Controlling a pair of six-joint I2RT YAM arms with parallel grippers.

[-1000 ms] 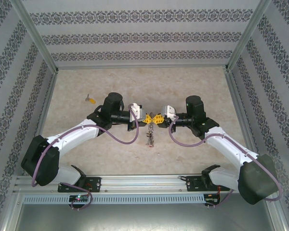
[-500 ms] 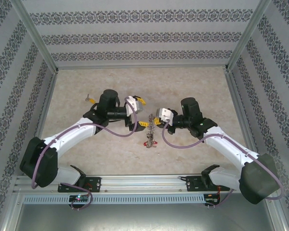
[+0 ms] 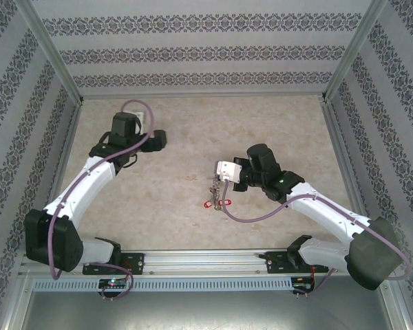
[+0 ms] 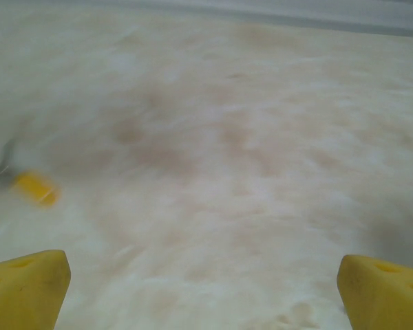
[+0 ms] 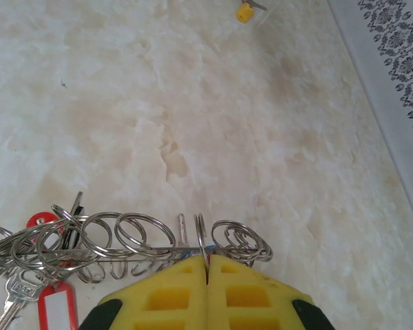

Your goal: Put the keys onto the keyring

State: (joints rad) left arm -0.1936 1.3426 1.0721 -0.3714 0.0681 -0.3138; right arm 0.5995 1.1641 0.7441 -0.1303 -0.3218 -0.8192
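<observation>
Right gripper [image 5: 207, 265]: yellow fingers [image 5: 168, 297] pressed flat together, pinching one wire loop of the large grey metal keyring [image 5: 124, 251] at the tips. The ring sits edge-on just ahead of the tips and is strung with small silver split rings [image 5: 146, 234]. A plain silver key [image 5: 12, 294] and a red plastic tag [image 5: 55, 307] sit at its left end. Top view: the bunch dangles under that gripper, just right of centre on the pale marbled table [image 3: 275, 124]. Can't tell if the lowest tags touch the surface.

Left gripper [image 4: 205, 292]: yellow fingertips [image 4: 24, 289] at opposite bottom corners, jaws spread wide, bare table between them. A small silver key with a yellow head [image 4: 34, 187] lies flat on the table ahead-left of them, blurred, untouched. Right wrist view shows a yellow-headed key at the far top, near the patterned wall [image 5: 392, 62], well apart from the keyring.

Top view: left arm extends to the far-left of the table, well apart from the right gripper.
</observation>
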